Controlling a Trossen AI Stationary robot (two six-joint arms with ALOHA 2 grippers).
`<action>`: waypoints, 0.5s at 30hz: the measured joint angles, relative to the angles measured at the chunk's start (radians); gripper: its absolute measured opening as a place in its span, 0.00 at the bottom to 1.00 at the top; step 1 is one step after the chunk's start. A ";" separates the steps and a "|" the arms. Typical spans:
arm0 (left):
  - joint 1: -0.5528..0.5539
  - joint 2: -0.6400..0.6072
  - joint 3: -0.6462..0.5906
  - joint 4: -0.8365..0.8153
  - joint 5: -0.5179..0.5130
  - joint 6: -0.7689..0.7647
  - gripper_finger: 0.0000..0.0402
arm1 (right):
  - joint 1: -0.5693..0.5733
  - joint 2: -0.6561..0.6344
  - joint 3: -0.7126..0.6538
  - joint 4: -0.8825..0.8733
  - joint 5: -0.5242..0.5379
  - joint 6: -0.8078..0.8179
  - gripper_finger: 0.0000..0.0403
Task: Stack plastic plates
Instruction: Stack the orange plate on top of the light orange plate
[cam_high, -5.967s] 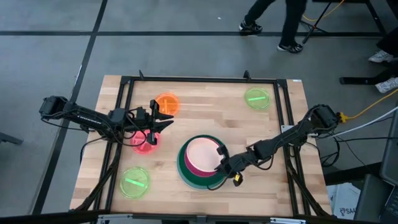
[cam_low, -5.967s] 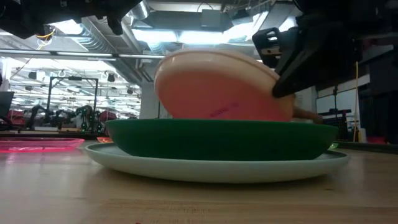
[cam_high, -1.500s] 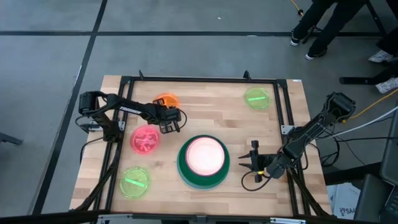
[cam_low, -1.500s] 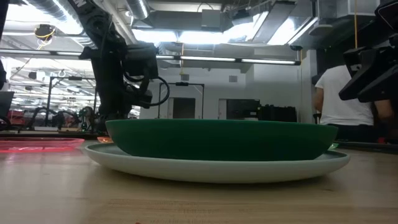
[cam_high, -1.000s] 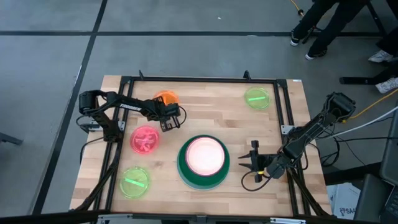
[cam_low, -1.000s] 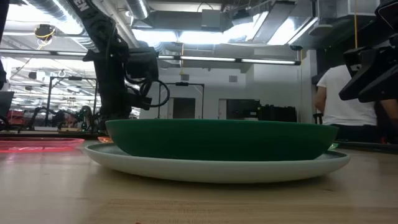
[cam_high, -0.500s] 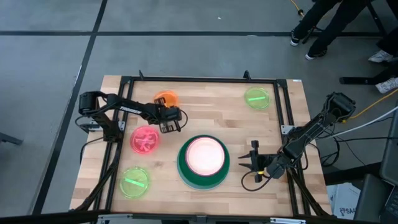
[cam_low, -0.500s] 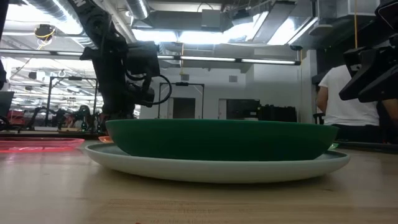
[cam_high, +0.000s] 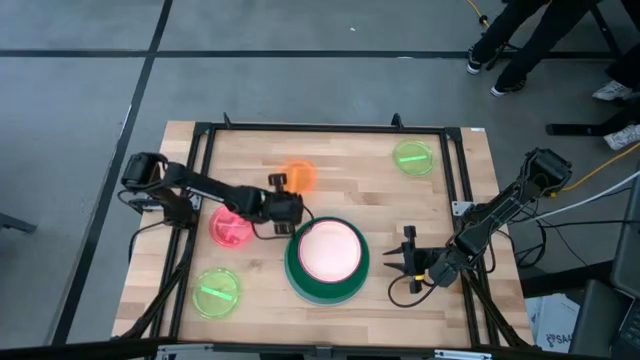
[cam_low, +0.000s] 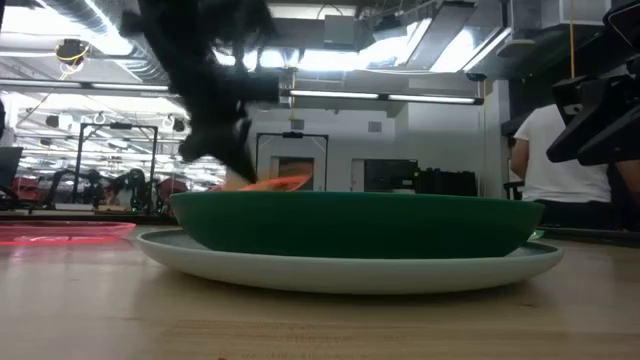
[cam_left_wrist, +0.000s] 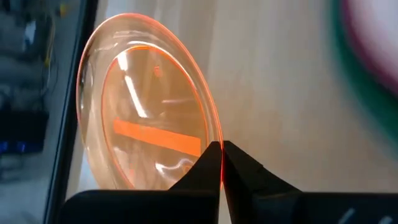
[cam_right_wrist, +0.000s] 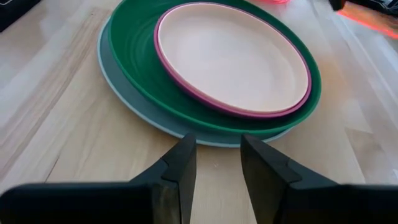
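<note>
Wooden table (cam_high: 370, 190) from above: the left gripper (cam_high: 283, 181) carries the orange plate (cam_high: 299, 176) near the stack (cam_high: 327, 252). Its wrist view shows fingers pinching the rim. Release it level and centred on the peach plate (cam_right_wrist: 233, 57). The right gripper (cam_right_wrist: 216, 163) waits beside the stack, parted.

Since half a second ago, your left gripper (cam_high: 284, 186) has swung away from the far-left part of the counter toward the stacked plates, carrying the small orange plate (cam_high: 297, 176), pinched by its rim between the fingers (cam_left_wrist: 205, 163), lifted and now just beside the green plate (cam_high: 296, 268).
</note>
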 joint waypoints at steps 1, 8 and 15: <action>-0.023 -0.001 0.013 0.009 -0.001 0.000 0.00 | 0.000 0.000 0.000 0.000 0.000 0.000 0.29; -0.179 -0.001 0.074 0.102 0.009 0.004 0.00 | 0.000 0.000 0.000 -0.001 0.000 0.001 0.29; -0.280 -0.001 0.102 0.277 0.077 -0.033 0.01 | 0.001 0.000 0.000 -0.004 0.000 -0.001 0.29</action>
